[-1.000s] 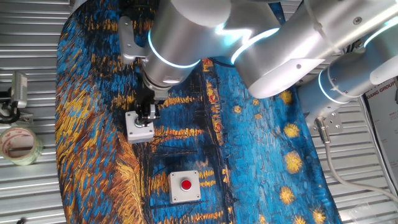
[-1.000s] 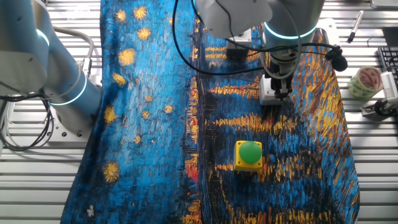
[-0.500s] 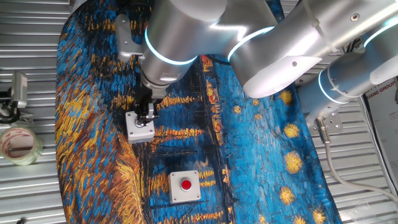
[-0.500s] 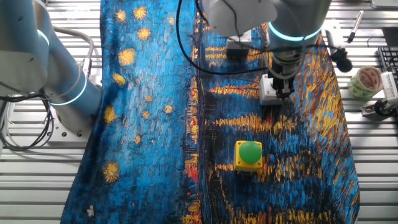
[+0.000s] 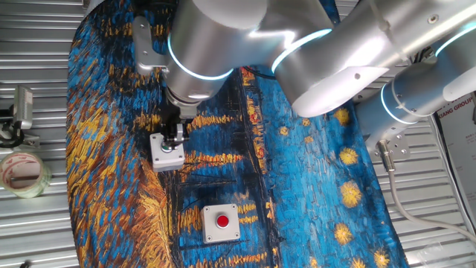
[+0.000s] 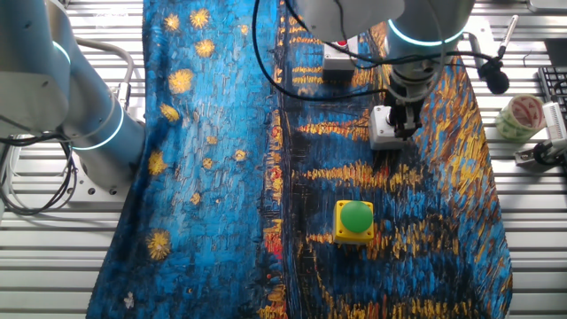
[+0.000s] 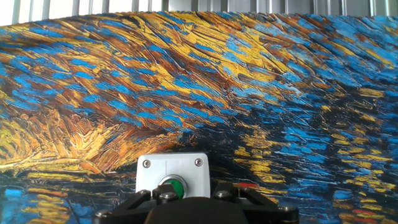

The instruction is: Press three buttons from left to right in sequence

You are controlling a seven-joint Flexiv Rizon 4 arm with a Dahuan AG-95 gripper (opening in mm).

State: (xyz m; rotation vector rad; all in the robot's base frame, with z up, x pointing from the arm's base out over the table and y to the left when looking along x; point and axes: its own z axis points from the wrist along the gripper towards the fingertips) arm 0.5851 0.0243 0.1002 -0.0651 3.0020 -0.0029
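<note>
The grey-white box with the small green button (image 5: 165, 152) lies on the painted cloth. It also shows in the other fixed view (image 6: 385, 135) and low in the hand view (image 7: 172, 174). My gripper (image 5: 172, 138) stands straight above it, fingertips together in one narrow tip on the box's top, also in the other fixed view (image 6: 404, 126). The yellow box with the big green dome (image 6: 355, 220) stands apart and is untouched. The grey-white box with the red button (image 5: 222, 222) stands apart too. In the other fixed view it (image 6: 337, 55) is partly hidden by the arm.
A second silver arm (image 6: 75, 106) stands at the cloth's edge. A tape roll (image 5: 21, 173) and a small clamp (image 5: 16, 113) lie on the slatted table beside the cloth. A pen (image 6: 508, 34) lies at the far corner.
The gripper has stayed just above the green-button box. The wrist and arm above it have drifted a little sideways. The boxes have not moved.
</note>
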